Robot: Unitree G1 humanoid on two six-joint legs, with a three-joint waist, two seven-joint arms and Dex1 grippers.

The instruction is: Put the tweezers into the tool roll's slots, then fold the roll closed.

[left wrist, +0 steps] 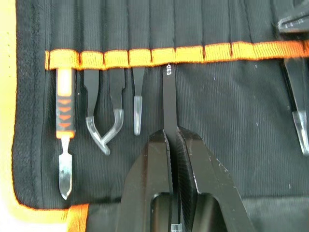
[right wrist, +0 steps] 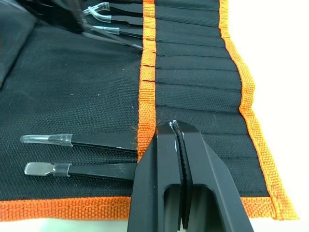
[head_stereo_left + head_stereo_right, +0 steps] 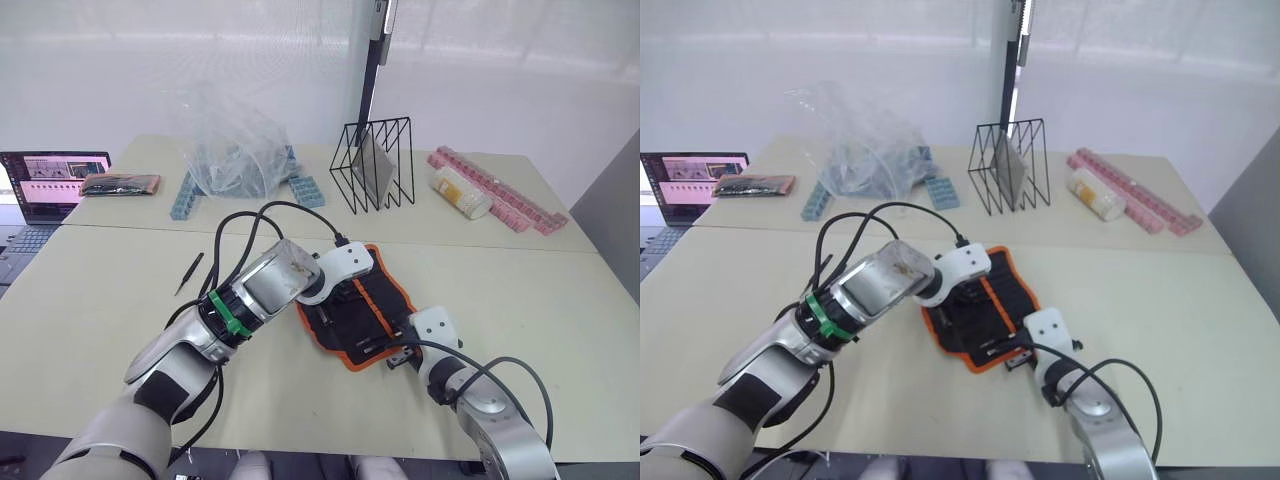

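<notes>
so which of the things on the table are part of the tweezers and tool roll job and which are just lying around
Part of the job:
- black fabric tool roll with orange edging
- slim black tweezer clamped in the left gripper, entering a slot
- loose black tweezer on the table
- right gripper, at the roll's orange strip

Lying about:
- black wire rack
- crumpled clear plastic bag
- laptop
- pink blocks

Silver arms, white wrists, black cables, green band, black jaws.

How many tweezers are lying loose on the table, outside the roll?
1. Black tweezers lie on the table at the robot's left, apart from the tool roll. More may hide under the arms.
</notes>
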